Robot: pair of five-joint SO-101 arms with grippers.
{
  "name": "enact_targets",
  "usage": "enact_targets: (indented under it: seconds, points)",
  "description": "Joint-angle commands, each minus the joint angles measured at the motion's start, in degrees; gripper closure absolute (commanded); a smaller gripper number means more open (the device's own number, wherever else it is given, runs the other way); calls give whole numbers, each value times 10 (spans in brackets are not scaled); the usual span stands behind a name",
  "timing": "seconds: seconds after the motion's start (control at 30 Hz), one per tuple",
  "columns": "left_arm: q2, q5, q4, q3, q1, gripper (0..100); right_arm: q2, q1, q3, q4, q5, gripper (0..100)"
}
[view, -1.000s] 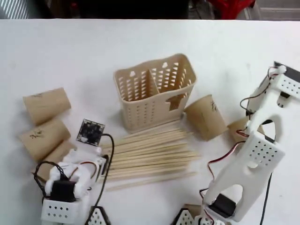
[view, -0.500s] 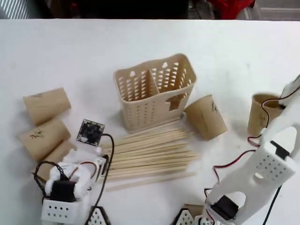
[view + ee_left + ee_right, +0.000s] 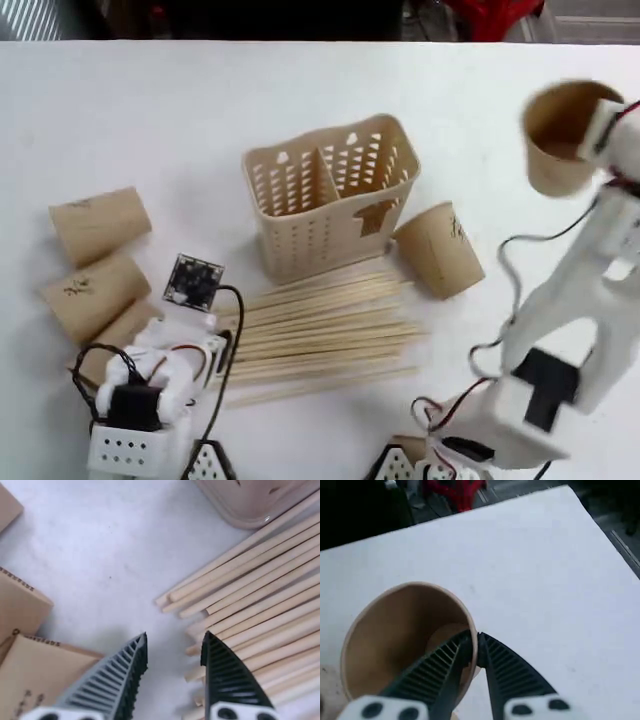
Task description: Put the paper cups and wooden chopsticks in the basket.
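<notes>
My right gripper (image 3: 476, 641) is shut on the rim of a brown paper cup (image 3: 405, 635), one finger inside it and one outside. That cup (image 3: 562, 128) hangs mouth-up above the table's right side, to the right of the beige slotted basket (image 3: 330, 190). Another cup (image 3: 440, 250) lies against the basket's right corner. A pile of wooden chopsticks (image 3: 320, 330) lies in front of the basket. Three cups lie at the left (image 3: 100, 225), (image 3: 88, 295), (image 3: 120, 335). My left gripper (image 3: 175, 642) is open low over the table, between the chopstick ends (image 3: 250, 605) and a lying cup (image 3: 40, 675).
The left arm (image 3: 150, 390) rests at the near left edge with its cable looping beside the chopsticks. The basket has two compartments split by a divider. Bare white table lies behind and to the right of the basket. A dark floor runs beyond the far edge.
The right arm has lifted its cup off the table at the right and raised it up and farther back. The left arm has not moved.
</notes>
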Motion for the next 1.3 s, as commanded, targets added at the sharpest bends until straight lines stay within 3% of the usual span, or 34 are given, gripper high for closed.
enact_targets:
  seconds: [0.0,0.33,0.53,0.7,0.97,1.27]
  points:
    - [-3,0,3,0,5,812,-71,-75,-5,5,-32,982]
    - [-3,0,3,0,5,812,-148,-254,11,0,-62,982]
    - [-3,0,3,0,5,812,-148,-326,88,-84,-58,982]
    - [-3,0,3,0,5,812,-148,-369,177,-134,18,982]
    - [-3,0,3,0,5,812,-153,-361,348,-254,49,981]
    - [-3,0,3,0,6,812,-146,-306,384,-334,48,981]
